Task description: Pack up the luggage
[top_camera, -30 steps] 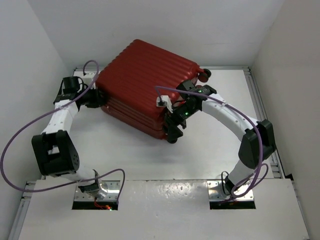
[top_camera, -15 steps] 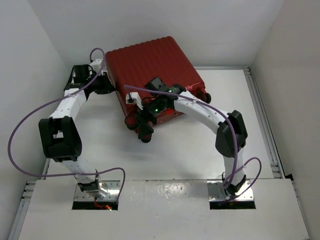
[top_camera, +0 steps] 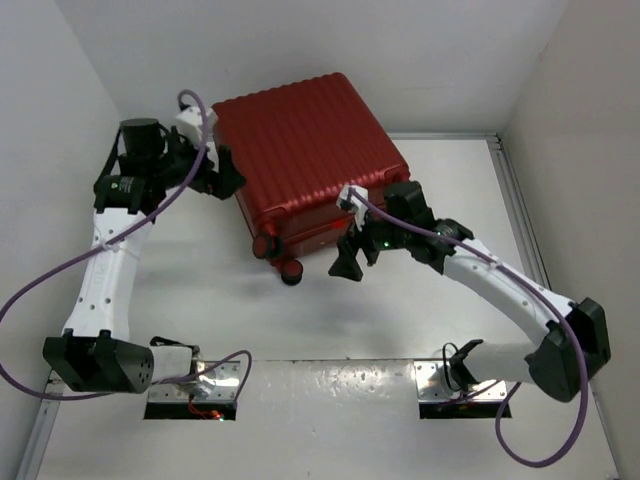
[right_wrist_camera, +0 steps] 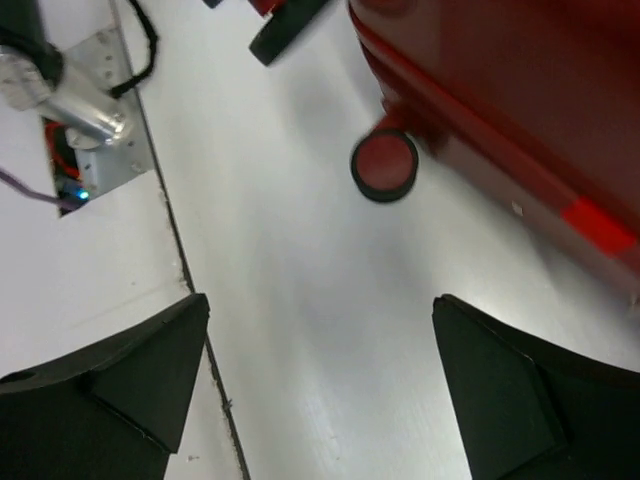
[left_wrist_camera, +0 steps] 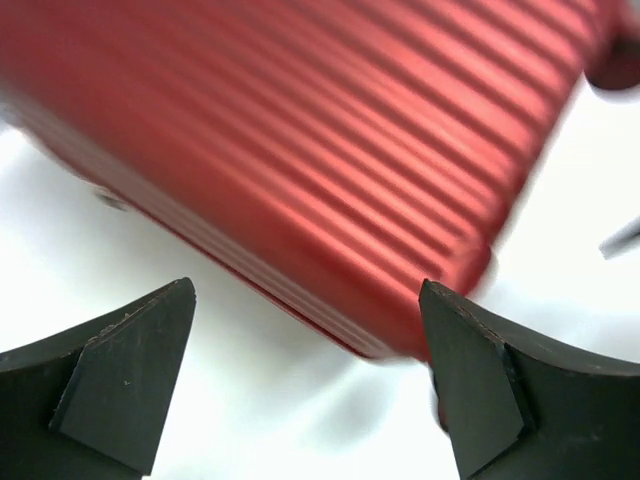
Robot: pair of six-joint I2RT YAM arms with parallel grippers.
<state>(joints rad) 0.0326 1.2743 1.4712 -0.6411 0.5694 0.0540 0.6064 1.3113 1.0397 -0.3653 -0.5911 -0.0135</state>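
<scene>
Top external view: the closed red luggage (top_camera: 310, 160) lies on the bench (top_camera: 450, 180); the left pincer (top_camera: 222, 172) and right pincer (top_camera: 352, 260) both stand wide apart, empty.

White walls (top_camera: 300, 40) on three sides; glossy white table (top_camera: 230, 300); aluminium rail (top_camera: 520, 210) along right edge.

1. A flat white table (top_camera: 450, 185) forms the floor of the walled cell. Its surface is smooth and faintly glossy.
2. A grey metal rail (top_camera: 528, 240) runs along the table's right edge, from near to far.
3. One large red hard-shell suitcase with a ribbed shell (top_camera: 305, 150) lies on the table, far and left of centre, ribbed side up and turned at an angle to the table's edges.
4. A small round black-rimmed wheel (top_camera: 291, 272) shows at the suitcase's near left corner, over bare table.
</scene>
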